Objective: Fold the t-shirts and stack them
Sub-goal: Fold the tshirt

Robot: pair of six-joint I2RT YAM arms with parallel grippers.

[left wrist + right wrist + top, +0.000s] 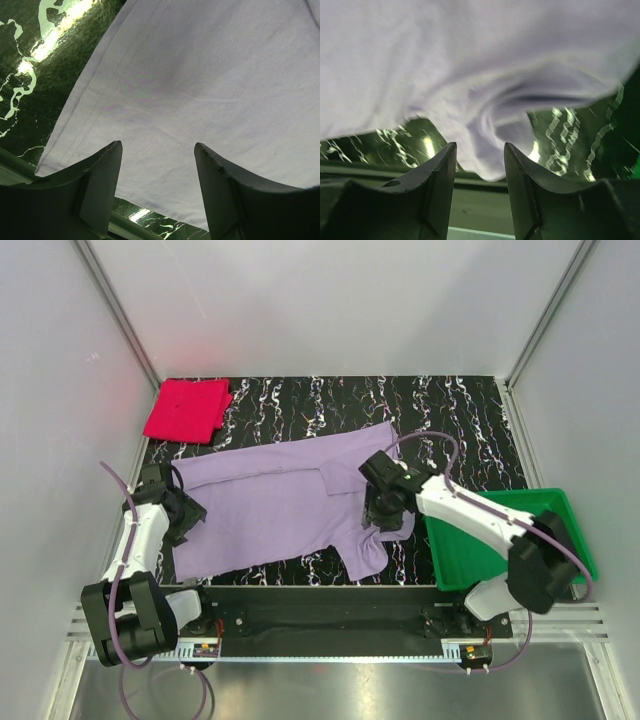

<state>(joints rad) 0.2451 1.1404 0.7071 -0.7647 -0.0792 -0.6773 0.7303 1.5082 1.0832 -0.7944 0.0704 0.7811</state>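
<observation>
The lavender t-shirt (pixel 275 502) lies spread on the black marbled mat (pixel 460 420), partly folded over along its top, one sleeve trailing toward the front edge. The pink-red t-shirt (pixel 186 409) lies as a folded square at the back left corner. My left gripper (pixel 186 515) is open over the lavender shirt's left hem (pixel 165 90), nothing between its fingers. My right gripper (pixel 385 517) is open just above the front right sleeve (pixel 490 130), which is bunched below it; the fingers hold nothing.
A green plastic tray (pixel 447 566) stands on the front right corner of the mat, under the right arm. White walls enclose the left, back and right. The mat's front edge and a metal rail run just before the arm bases.
</observation>
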